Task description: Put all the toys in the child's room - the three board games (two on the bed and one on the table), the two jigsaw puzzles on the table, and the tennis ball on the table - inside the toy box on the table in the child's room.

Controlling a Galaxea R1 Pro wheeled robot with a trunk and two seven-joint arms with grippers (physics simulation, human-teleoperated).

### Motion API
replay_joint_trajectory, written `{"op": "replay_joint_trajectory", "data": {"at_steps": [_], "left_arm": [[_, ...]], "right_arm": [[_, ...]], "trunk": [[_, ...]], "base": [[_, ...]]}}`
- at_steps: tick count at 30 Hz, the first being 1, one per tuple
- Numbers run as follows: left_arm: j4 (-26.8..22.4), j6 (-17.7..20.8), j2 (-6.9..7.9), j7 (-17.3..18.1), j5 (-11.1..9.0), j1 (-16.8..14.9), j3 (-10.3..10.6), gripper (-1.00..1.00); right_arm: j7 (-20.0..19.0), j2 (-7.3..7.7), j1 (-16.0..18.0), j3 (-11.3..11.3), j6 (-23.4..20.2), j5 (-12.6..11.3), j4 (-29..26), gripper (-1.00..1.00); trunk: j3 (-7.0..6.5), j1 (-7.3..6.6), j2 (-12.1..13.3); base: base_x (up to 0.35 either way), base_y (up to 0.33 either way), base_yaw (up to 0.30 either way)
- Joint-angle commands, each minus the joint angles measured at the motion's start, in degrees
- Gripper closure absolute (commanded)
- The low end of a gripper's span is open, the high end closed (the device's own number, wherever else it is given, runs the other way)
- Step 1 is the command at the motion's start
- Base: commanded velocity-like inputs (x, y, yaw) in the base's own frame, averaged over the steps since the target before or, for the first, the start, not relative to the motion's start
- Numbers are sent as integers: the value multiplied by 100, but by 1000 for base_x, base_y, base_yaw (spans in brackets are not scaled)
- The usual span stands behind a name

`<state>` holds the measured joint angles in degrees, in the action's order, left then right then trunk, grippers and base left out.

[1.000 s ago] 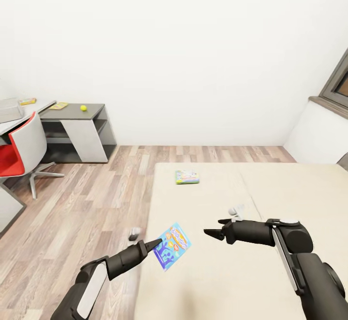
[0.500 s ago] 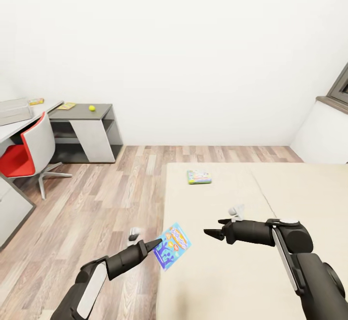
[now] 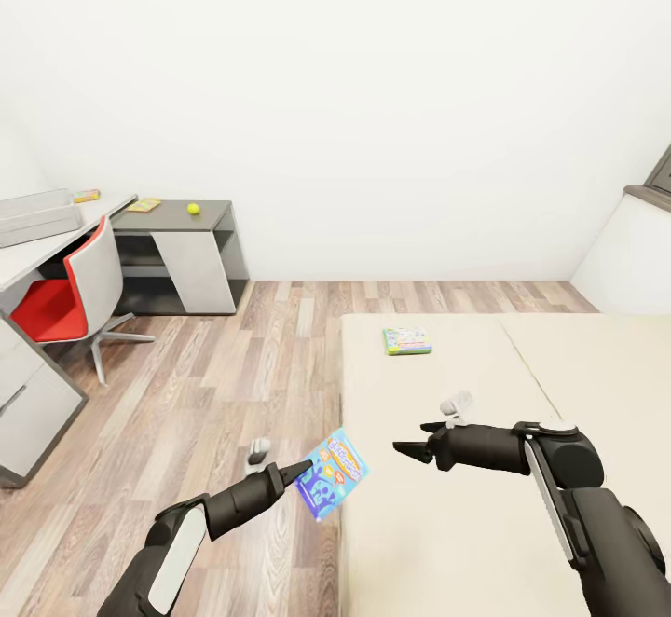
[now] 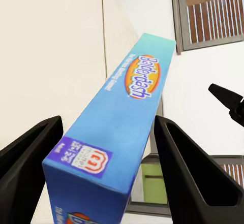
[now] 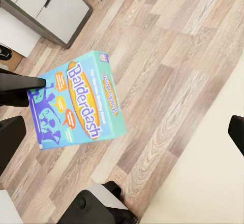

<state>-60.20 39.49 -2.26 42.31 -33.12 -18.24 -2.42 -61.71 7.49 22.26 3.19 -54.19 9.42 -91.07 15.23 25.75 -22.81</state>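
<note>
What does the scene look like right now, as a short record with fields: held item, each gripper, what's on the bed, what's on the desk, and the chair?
held item: blue Balderdash board game, gripped at one edge by the left gripper, off the bed over its edge
left gripper: shut on the game
right gripper: open, holding nothing, over the bed
on bed: second board game, lying flat
on desk: tennis ball, jigsaw puzzle, grey toy box, another colourful flat item behind the box
chair: red chair at the desk
</note>
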Motion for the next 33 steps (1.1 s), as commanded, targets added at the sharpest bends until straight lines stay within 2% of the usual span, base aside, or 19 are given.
{"op": "replay_joint_trajectory", "data": {"at_steps": [1,33], "left_arm": [[0,42,-4,14,-28,-4,-13,100],[0,42,-2,14,-29,-4,-13,100]], "right_arm": [[-60,-2,6,6,-30,60,-7,-100],[-60,-3,8,7,-30,61,-7,-100]], "trunk": [[10,3,-11],[10,3,-11]], "base": [[0,292,0],[0,292,0]]}}
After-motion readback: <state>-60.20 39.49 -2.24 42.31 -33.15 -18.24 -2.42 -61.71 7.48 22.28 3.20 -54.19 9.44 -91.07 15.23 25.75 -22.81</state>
